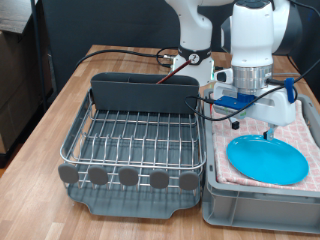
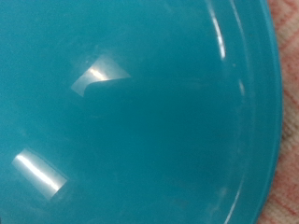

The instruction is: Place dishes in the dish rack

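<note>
The round light-blue plate (image 1: 267, 158) lies flat on the pink checked cloth (image 1: 303, 128) inside the light grey crate (image 1: 258, 205) at the exterior view's right. It fills the wrist view (image 2: 140, 121), with a strip of the cloth at one edge. My gripper (image 1: 266, 131) hangs just above the far part of the plate, fingers pointing down; the wrist view shows no fingers. The dish rack (image 1: 130, 138) stands at the exterior view's left, and nothing shows on its wire grid. The white cup is out of view; a thin brown handle, likely the wooden spoon's, sticks up from the rack's caddy.
The rack's grey caddy (image 1: 145, 94) stands along its far side and round grey feet (image 1: 128, 177) line its near edge. A black cable (image 1: 120, 52) runs over the wooden table behind the rack. The arm's white base (image 1: 195, 40) stands at the back.
</note>
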Robot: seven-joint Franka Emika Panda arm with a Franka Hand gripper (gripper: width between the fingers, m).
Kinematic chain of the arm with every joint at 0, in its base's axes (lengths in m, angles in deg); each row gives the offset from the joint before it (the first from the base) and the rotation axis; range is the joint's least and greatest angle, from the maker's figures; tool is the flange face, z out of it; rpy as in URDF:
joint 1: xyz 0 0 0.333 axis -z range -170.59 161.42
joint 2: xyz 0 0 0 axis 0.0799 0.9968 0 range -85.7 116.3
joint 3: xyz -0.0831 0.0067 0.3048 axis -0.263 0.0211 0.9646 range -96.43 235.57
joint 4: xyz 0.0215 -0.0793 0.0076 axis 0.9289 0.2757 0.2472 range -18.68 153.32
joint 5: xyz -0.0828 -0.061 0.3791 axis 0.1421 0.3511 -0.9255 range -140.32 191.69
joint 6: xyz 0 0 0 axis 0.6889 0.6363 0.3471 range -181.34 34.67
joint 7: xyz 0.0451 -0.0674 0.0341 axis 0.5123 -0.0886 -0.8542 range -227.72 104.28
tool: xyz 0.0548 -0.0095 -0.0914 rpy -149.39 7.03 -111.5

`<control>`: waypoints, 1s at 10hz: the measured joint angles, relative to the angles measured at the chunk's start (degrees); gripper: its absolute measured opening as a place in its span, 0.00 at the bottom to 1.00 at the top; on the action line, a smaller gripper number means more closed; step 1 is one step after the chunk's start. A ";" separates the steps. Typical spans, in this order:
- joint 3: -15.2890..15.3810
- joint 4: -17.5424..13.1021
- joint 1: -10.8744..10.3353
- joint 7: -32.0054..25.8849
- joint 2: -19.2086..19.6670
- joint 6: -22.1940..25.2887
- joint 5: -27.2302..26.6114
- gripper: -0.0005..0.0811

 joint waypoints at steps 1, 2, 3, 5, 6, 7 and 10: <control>0.46 0.19 0.38 -0.34 0.02 -0.20 -0.59 0.99; 0.89 0.43 0.72 -0.74 0.04 -0.50 -1.14 0.99; 1.30 0.73 0.97 -1.40 0.08 -1.10 -1.94 0.99; 3.38 0.90 2.50 -4.07 0.47 -2.53 -4.74 0.99; 4.61 0.90 3.51 -5.57 0.78 -3.05 -5.96 0.99; 5.61 0.88 4.38 -6.67 1.01 -3.62 -6.86 0.99; 8.06 0.69 6.52 -8.66 1.65 -4.75 -8.53 0.99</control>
